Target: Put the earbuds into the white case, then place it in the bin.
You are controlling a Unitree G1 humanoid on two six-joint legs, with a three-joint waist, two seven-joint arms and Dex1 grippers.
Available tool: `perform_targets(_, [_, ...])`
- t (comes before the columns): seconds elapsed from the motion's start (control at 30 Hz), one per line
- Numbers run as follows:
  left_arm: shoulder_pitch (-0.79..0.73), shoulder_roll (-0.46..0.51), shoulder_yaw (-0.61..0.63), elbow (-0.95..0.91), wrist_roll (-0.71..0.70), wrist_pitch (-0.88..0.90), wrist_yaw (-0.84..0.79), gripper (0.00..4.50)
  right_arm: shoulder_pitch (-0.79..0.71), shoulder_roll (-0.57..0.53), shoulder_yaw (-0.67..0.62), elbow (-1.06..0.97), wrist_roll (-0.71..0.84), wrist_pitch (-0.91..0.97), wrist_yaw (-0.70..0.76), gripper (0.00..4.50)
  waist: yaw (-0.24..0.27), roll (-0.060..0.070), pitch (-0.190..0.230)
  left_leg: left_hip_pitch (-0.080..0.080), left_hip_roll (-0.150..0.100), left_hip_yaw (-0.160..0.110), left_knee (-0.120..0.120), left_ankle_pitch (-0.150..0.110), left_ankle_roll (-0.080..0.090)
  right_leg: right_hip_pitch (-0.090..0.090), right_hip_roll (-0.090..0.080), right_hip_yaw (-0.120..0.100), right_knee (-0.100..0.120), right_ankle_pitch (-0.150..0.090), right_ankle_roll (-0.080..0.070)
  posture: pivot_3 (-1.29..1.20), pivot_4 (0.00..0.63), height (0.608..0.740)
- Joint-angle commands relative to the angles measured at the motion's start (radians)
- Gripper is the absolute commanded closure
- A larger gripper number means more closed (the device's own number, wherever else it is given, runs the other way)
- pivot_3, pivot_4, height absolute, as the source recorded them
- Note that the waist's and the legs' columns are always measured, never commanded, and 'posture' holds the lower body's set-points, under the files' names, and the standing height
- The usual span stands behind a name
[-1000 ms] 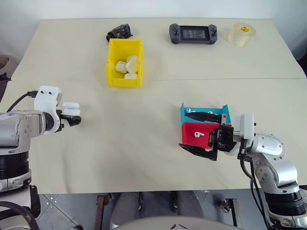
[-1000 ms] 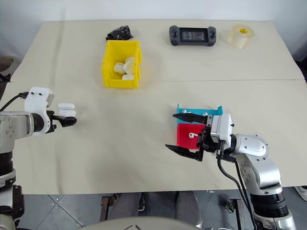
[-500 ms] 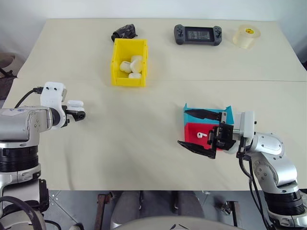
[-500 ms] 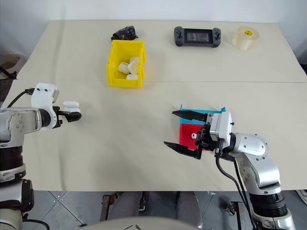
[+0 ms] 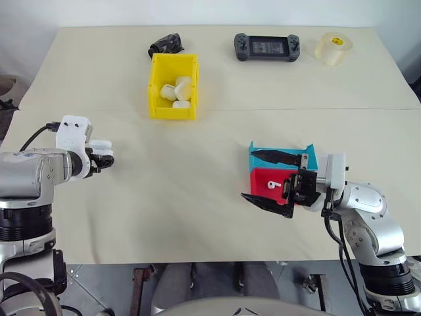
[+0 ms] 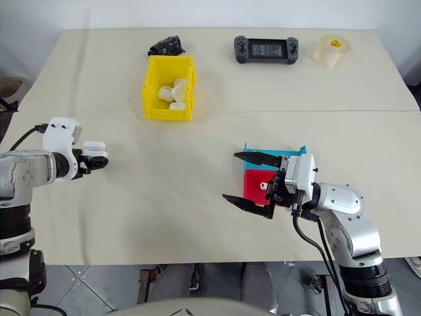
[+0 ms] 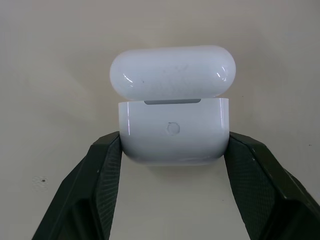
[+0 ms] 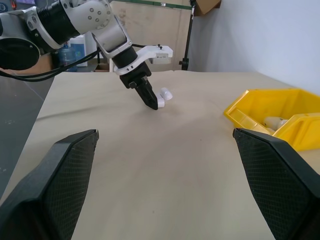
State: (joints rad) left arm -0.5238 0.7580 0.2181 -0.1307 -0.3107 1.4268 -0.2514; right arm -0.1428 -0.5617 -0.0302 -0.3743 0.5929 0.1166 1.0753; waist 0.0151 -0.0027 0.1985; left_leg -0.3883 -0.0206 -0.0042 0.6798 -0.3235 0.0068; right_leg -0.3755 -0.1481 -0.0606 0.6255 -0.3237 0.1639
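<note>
Left gripper (image 7: pixel 172 150): pinched on the white case (image 7: pixel 172 120), lid open.
Right gripper (image 5: pixel 271 179): spread above the red tray (image 5: pixel 266 179).
Advice: case to be held level for the earbuds (image 5: pixel 270 185).

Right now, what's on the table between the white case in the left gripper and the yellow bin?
Nothing: in the left eye view, bare table separates the white case from the bin.
</note>
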Motion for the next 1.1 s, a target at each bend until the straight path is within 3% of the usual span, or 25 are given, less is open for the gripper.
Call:
perform_targets(0.03, [0.072, -0.010, 0.036, -0.076, -0.031, -0.192, -0.095, 1.76, -0.003, -0.006, -0.017, -0.019, 0.006, -0.011, -0.003, 0.00, 0.000, 0.000, 0.000, 0.000, 0.000, 0.000, 0.000, 0.000, 0.000, 0.000, 0.000, 0.000, 0.000, 0.000, 0.000, 0.00, 0.150, 0.740])
perform_targets(0.23, [0.216, -0.036, 0.098, -0.213, -0.129, -0.547, -0.329, 1.76, 0.007, -0.058, -0.072, -0.004, 0.009, -0.006, 0.008, 0.00, 0.008, 0.000, 0.000, -0.002, 0.003, -0.001, 0.000, 0.000, 0.000, 0.000, -0.001, -0.001, -0.004, 0.000, 0.000, 0.00, 0.150, 0.740])
perform_targets(0.33, [0.304, -0.116, 0.086, -0.264, -0.162, -0.867, -0.495, 1.76, 0.030, -0.116, -0.130, 0.005, 0.019, 0.000, 0.033, 0.00, 0.008, 0.000, 0.000, -0.002, 0.003, 0.000, 0.000, 0.000, 0.001, 0.000, -0.002, -0.001, -0.005, 0.000, 0.000, 0.00, 0.150, 0.740])
perform_targets(0.4, [0.346, -0.158, 0.053, -0.281, -0.179, -0.987, -0.576, 1.76, 0.050, -0.153, -0.170, 0.014, 0.026, 0.003, 0.047, 0.00, 0.008, 0.000, 0.000, -0.002, 0.003, 0.001, 0.000, -0.001, 0.001, 0.001, -0.002, -0.001, -0.006, 0.000, 0.000, 0.00, 0.150, 0.740])
perform_targets(0.67, [0.355, -0.345, -0.075, -0.222, -0.293, -1.127, -0.709, 1.76, 0.189, -0.274, -0.388, 0.015, 0.039, 0.018, 0.082, 0.00, 0.011, 0.000, 0.000, -0.002, 0.000, 0.002, 0.001, -0.001, 0.003, 0.003, -0.001, -0.002, -0.006, 0.000, 0.000, 0.00, 0.150, 0.740])
perform_targets(0.9, [0.285, -0.506, -0.292, -0.054, -0.232, -1.392, -0.930, 1.76, 0.446, -0.317, -0.656, -0.017, 0.026, 0.047, 0.140, 0.00, 0.014, 0.001, 0.000, 0.000, 0.000, 0.009, 0.002, -0.001, 0.004, 0.009, -0.001, -0.005, -0.010, 0.001, 0.001, 0.00, 0.150, 0.740])
perform_targets(1.1, [0.205, -0.599, -0.392, 0.068, -0.204, -1.501, -1.001, 1.76, 0.579, -0.313, -0.759, 0.024, -0.022, 0.038, 0.176, 0.00, 0.011, 0.001, 0.000, 0.003, 0.000, 0.009, 0.001, -0.001, 0.006, 0.016, -0.001, -0.006, -0.018, 0.001, 0.001, 0.00, 0.150, 0.740])
